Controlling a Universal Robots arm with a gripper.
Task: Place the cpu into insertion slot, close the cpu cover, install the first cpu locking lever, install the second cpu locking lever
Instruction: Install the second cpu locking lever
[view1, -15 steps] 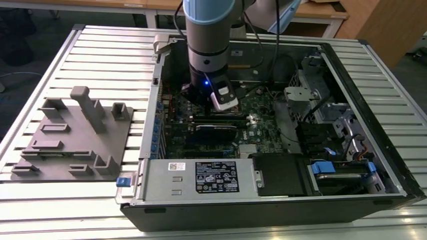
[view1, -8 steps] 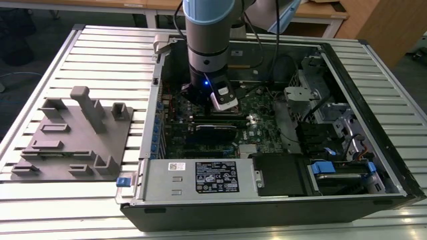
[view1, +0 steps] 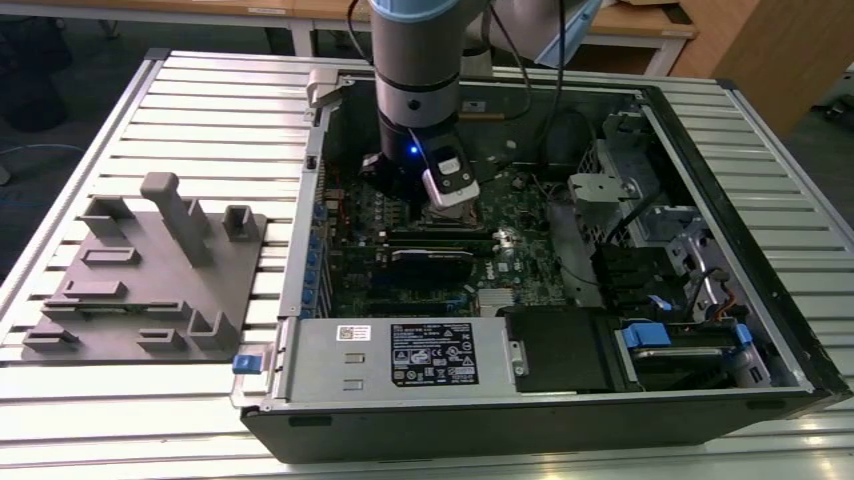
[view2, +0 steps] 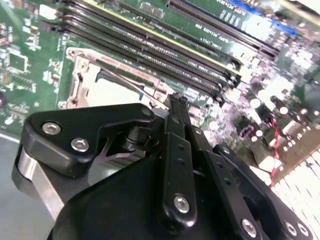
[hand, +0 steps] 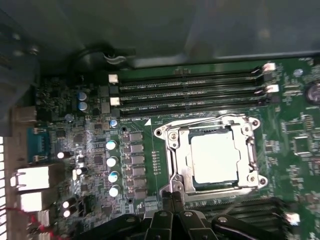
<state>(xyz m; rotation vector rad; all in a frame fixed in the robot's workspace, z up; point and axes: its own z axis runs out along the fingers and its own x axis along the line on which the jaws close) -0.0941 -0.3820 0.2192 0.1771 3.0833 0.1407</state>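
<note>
The cpu (hand: 215, 157), a flat square with a pale metal top, lies in the insertion slot (hand: 212, 192) on the green motherboard. The silvery cpu cover (hand: 251, 156) lies flat around it, and a thin wire lever (hand: 200, 121) runs along one edge of it. In the first wrist view my gripper (hand: 172, 199) is at the socket's near corner with its black fingers together and nothing visible between them. In the second wrist view my gripper (view2: 176, 102) points at the socket's corner, and another thin lever wire (view2: 117, 77) crosses above the cpu (view2: 112, 92). In the exterior view the arm stands over the board inside the open case, with the gripper (view1: 437, 210) low at the socket.
Long black memory slots (hand: 190, 92) run beside the socket. The case walls (view1: 721, 200), drive cages (view1: 667, 260) and a power supply box (view1: 400, 350) ring the board. A grey fixture plate (view1: 147, 280) sits on the slatted table at the exterior view's left.
</note>
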